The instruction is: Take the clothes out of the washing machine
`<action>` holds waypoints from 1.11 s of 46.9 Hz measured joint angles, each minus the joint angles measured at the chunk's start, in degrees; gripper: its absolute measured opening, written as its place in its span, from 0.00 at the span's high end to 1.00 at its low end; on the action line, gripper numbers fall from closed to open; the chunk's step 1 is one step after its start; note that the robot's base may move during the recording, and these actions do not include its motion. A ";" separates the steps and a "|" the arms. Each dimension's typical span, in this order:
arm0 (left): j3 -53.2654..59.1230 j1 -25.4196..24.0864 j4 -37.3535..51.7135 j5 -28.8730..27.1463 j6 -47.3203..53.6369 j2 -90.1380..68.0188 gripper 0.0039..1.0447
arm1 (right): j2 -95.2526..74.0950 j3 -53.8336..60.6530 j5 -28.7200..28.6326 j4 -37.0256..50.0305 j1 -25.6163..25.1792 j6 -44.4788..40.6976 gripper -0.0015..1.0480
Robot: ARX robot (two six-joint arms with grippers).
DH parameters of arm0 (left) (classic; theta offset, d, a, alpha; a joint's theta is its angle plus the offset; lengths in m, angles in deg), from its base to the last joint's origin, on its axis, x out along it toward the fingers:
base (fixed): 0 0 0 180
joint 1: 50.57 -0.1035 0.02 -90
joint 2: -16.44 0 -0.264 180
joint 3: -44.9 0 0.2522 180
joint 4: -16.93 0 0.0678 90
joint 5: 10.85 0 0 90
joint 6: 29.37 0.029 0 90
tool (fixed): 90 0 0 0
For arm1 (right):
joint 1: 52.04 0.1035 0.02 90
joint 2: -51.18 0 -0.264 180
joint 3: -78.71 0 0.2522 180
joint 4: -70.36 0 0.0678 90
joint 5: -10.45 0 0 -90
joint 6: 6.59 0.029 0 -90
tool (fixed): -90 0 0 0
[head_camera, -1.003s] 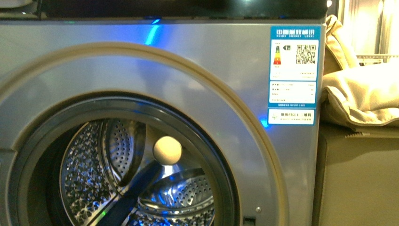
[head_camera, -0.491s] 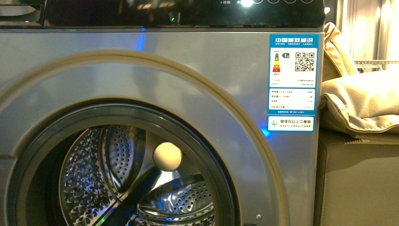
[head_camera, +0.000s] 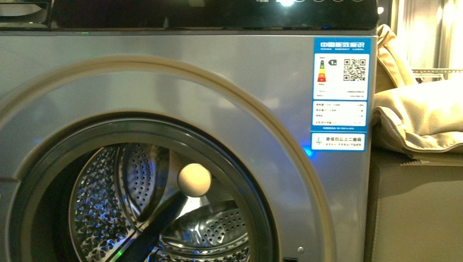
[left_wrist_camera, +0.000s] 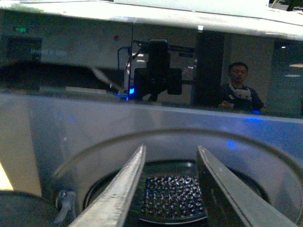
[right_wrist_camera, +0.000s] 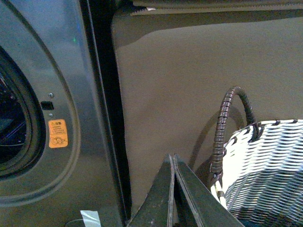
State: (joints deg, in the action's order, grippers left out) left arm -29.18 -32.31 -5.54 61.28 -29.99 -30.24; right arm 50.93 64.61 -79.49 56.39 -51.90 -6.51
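The silver-grey washing machine (head_camera: 164, 82) shows its perforated steel drum (head_camera: 109, 196). The left gripper (left_wrist_camera: 170, 189) jaws are apart and empty; the right gripper (right_wrist_camera: 173, 189) jaws are pressed together beside a woven basket (right_wrist_camera: 265, 170).

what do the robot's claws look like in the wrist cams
Both are two long, flat blades tapering to points. The left claw looks dull metallic grey with lighter edges. The right claw looks dark, almost black, with a thin pale seam between the blades. No cables or markings show.

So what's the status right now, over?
Left gripper open, empty, facing the washing machine. Right gripper shut, empty, beside the woven basket. No clothes visible in the drum. Nothing blocking the opening.
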 joint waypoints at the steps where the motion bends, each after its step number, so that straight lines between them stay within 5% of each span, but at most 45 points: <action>1: 2.80 -0.61 1.07 0.66 0.00 1.31 0.73 | 0.00 0.00 0.02 0.00 0.00 0.00 0.98; 7: 19.32 -4.68 7.69 4.76 0.13 9.64 0.98 | 0.00 0.00 -0.02 0.00 0.00 0.00 0.98; 25: 41.51 -11.67 15.65 11.43 0.37 19.82 0.97 | 0.00 0.00 0.00 0.00 0.00 0.00 0.98; 30: 44.28 -15.96 16.55 17.46 0.42 22.51 0.97 | 0.00 0.00 0.00 0.00 0.00 0.00 0.98; 52: 53.00 -18.16 17.75 17.86 0.39 30.01 0.97 | 0.00 0.02 0.02 0.00 0.00 0.00 0.98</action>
State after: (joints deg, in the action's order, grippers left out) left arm 23.83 -50.47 12.21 79.14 -29.60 -0.23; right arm 50.93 64.64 -79.47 56.39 -51.90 -6.51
